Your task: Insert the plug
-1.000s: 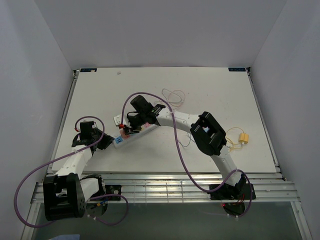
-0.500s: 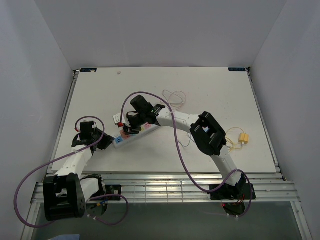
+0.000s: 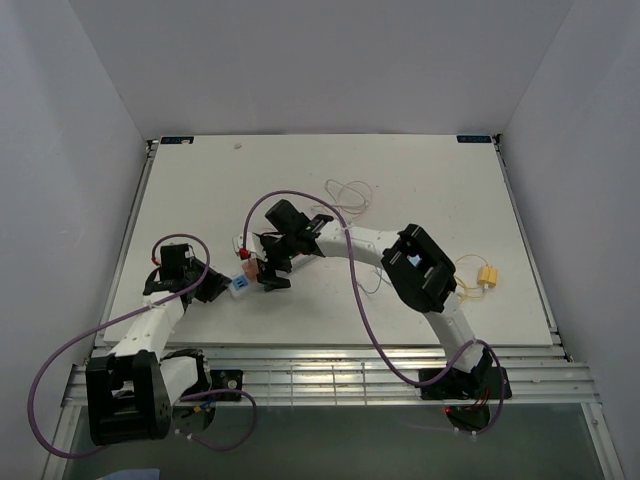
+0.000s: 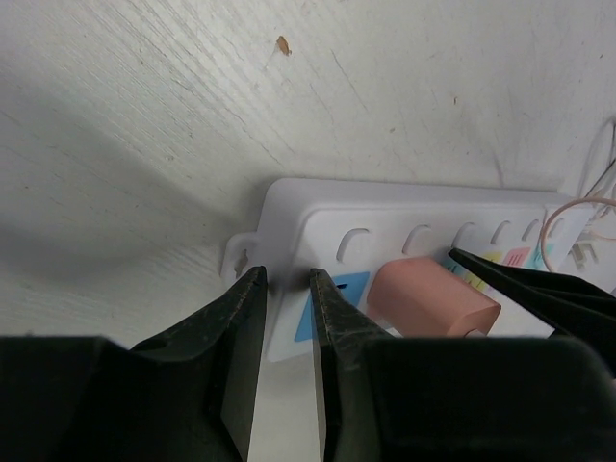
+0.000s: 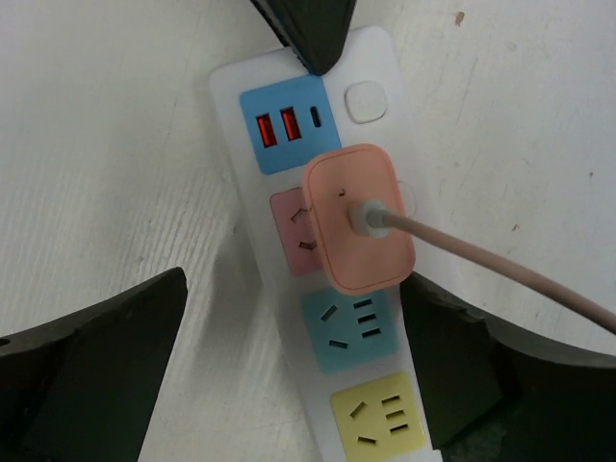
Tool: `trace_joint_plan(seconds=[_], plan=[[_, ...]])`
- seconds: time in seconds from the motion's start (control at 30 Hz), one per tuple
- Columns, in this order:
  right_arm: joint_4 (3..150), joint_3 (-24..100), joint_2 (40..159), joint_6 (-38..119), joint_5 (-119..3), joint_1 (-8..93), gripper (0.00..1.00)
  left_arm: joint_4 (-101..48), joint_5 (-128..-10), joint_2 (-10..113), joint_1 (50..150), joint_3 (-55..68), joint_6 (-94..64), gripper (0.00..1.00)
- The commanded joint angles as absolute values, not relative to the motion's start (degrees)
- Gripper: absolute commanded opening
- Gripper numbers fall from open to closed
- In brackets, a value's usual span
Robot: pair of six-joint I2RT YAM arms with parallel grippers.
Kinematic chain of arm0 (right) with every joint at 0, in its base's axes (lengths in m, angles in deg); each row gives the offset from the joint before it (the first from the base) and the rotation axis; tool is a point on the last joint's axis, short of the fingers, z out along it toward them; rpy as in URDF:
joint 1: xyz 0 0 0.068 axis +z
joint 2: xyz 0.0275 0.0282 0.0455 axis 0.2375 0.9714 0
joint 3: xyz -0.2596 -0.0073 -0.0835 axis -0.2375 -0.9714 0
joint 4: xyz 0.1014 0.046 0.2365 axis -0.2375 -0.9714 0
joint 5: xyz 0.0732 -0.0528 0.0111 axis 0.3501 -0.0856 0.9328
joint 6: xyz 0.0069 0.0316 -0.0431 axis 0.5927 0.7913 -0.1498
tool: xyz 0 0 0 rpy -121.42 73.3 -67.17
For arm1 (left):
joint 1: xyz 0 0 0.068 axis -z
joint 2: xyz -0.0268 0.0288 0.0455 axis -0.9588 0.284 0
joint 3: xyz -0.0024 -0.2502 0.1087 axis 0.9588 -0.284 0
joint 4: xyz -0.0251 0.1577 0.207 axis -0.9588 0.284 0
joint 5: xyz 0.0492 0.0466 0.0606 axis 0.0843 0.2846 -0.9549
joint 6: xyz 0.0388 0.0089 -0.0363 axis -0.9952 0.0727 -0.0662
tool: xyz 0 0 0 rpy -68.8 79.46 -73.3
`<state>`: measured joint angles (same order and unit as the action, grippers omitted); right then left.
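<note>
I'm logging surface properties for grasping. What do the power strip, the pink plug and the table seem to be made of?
Power strip: probably moulded white plastic, smooth and slightly glossy, with rounded edges.
Pink plug: likely matte plastic, evenly coloured, with soft rounded corners.
Table: looks like white-painted wood or laminate, judging by the fine grain-like lines and small scuffs.

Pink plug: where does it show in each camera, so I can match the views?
Top external: pink plug sits left of centre, small, on the power strip.
Left wrist: lower right of centre.
Right wrist: centre, with its cable running off to the right.
Shared landmark: the strip's blue panel, next to the plug in every view.
</note>
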<state>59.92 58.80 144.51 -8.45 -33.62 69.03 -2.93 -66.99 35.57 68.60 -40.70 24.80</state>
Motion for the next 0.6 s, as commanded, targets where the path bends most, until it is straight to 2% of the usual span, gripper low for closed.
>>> trace_joint_plan(seconds=[0.0, 0.03, 0.23, 0.4, 0.43, 0.5, 0.53, 0.57], plan=[[60.4, 56.7, 138.3, -8.2, -31.4, 69.6, 0.99, 0.3, -67.0, 34.4, 68.8, -39.7, 24.0, 0.35], [60.4, 56.1, 137.7, -8.2, -30.8, 69.6, 0.90, 0.5, -67.0, 34.1, 68.8, -39.7, 24.1, 0.35], [64.6, 49.5, 131.7, -0.3, -31.2, 69.6, 0.90, 1.3, -67.0, 32.8, 68.8, -38.7, 24.6, 0.38], [66.5, 45.2, 127.4, 9.5, -34.0, 69.6, 0.90, 2.9, -67.0, 30.9, 68.8, -36.5, 24.7, 0.51], [66.5, 43.5, 126.6, 11.5, -34.7, 69.6, 0.90, 3.9, -67.0, 30.6, 68.8, -35.9, 24.8, 0.60], [67.1, 41.2, 123.1, 13.9, -36.6, 69.6, 0.90, 4.9, -67.2, 29.1, 68.8, -34.7, 24.6, 0.71], [67.5, 40.0, 121.7, 15.6, -39.0, 69.6, 0.90, 6.3, -67.6, 28.7, 68.8, -33.1, 24.6, 0.81], [68.5, 37.4, 118.4, 16.7, -40.5, 69.6, 0.90, 7.1, -67.8, 28.0, 68.8, -32.2, 24.5, 0.87]])
